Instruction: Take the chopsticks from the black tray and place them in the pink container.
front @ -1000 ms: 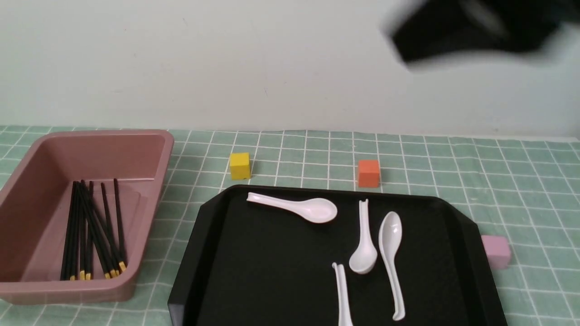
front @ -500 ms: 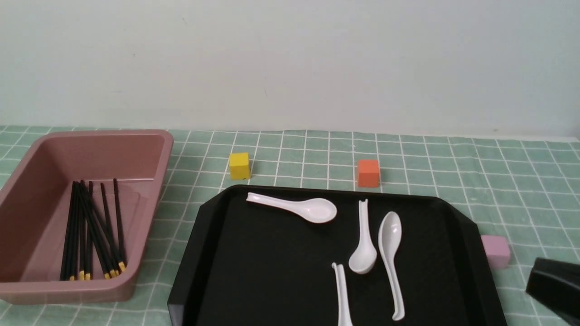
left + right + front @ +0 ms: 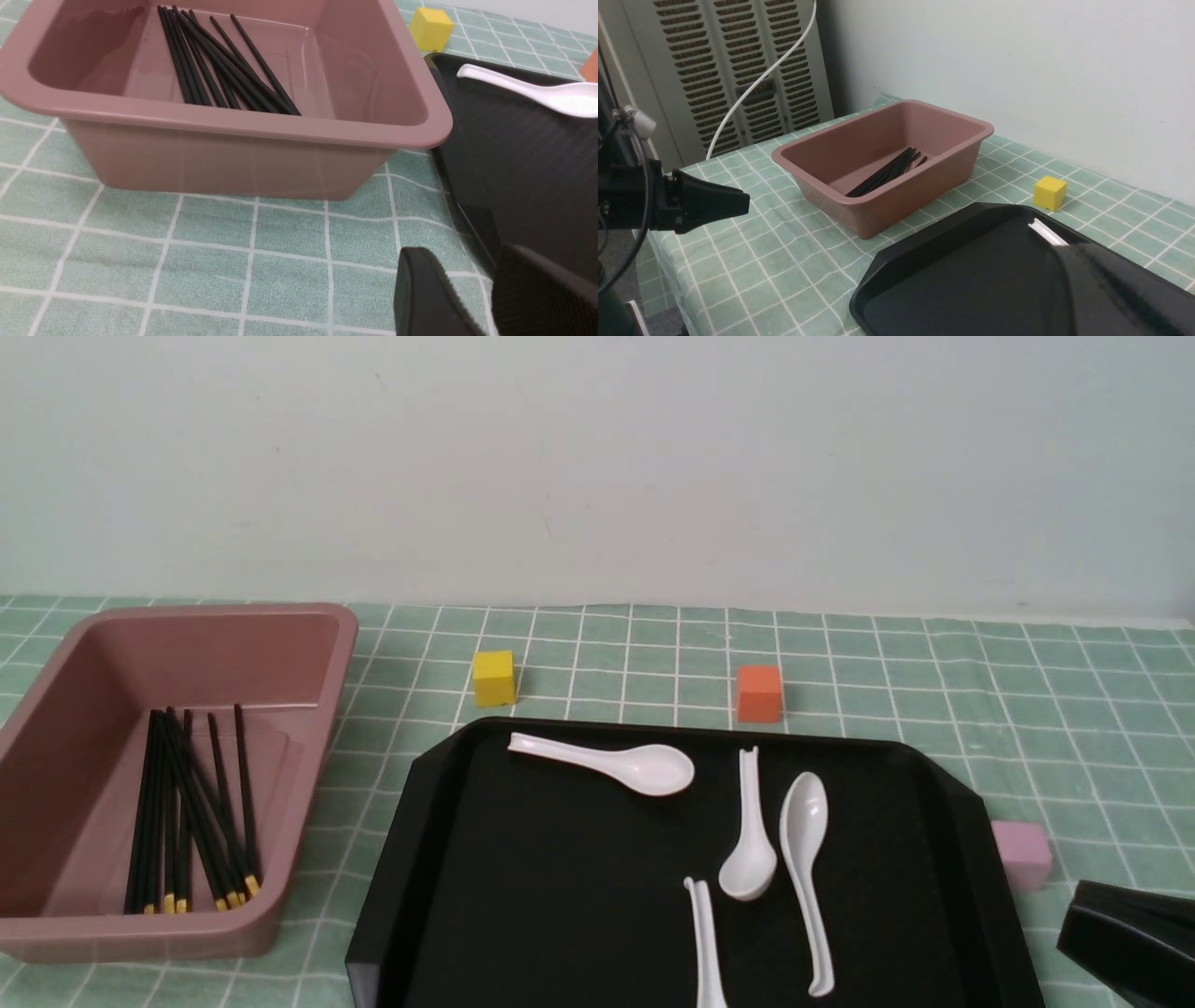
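Note:
Several black chopsticks point(image 3: 187, 812) with yellow tips lie together inside the pink container point(image 3: 345, 635) at the left. The wrist views also show the chopsticks point(image 3: 219, 65) point(image 3: 887, 172) in it. The black tray point(image 3: 560, 896) in front holds only white spoons. My right gripper point(image 3: 1074, 919) hangs high beside the tray's right edge; in its own view the right gripper point(image 3: 1064, 254) is shut and empty. My left gripper point(image 3: 467, 254) hovers over the cloth between container and tray, open by a narrow gap, holding nothing.
Several white spoons point(image 3: 616, 765) lie scattered on the tray. A yellow cube point(image 3: 494, 678) and an orange cube point(image 3: 759, 693) stand behind it, and a small pink cube point(image 3: 1022, 852) sits at its right edge. A wall closes off the back.
My right arm dropped from high at the upper right to the lower right corner beside the tray, then crept slightly left. Chopsticks and spoons have not moved.

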Action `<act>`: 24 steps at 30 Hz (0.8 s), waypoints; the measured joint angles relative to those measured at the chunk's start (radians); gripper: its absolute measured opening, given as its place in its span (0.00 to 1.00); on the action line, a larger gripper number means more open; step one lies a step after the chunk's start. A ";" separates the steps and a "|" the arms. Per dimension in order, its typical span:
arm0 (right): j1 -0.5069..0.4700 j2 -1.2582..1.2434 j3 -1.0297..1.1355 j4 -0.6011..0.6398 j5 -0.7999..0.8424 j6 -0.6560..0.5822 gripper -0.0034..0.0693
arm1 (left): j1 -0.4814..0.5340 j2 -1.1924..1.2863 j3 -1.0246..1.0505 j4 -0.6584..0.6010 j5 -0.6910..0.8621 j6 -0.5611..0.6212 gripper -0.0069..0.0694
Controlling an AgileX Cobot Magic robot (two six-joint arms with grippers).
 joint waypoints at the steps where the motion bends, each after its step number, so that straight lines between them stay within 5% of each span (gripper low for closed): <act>1: 0.000 0.000 0.000 0.000 0.000 0.000 0.06 | 0.000 0.000 0.000 0.000 0.000 0.000 0.40; 16: -0.032 -0.048 0.007 -0.003 0.063 -0.029 0.08 | 0.000 0.000 0.000 0.000 0.000 0.000 0.40; 22: -0.268 -0.170 0.122 0.003 0.104 -0.103 0.08 | 0.000 0.000 0.000 0.000 0.000 0.000 0.40; 24: -0.428 -0.282 0.217 0.009 0.114 -0.111 0.08 | 0.000 0.000 0.000 0.000 0.000 0.000 0.40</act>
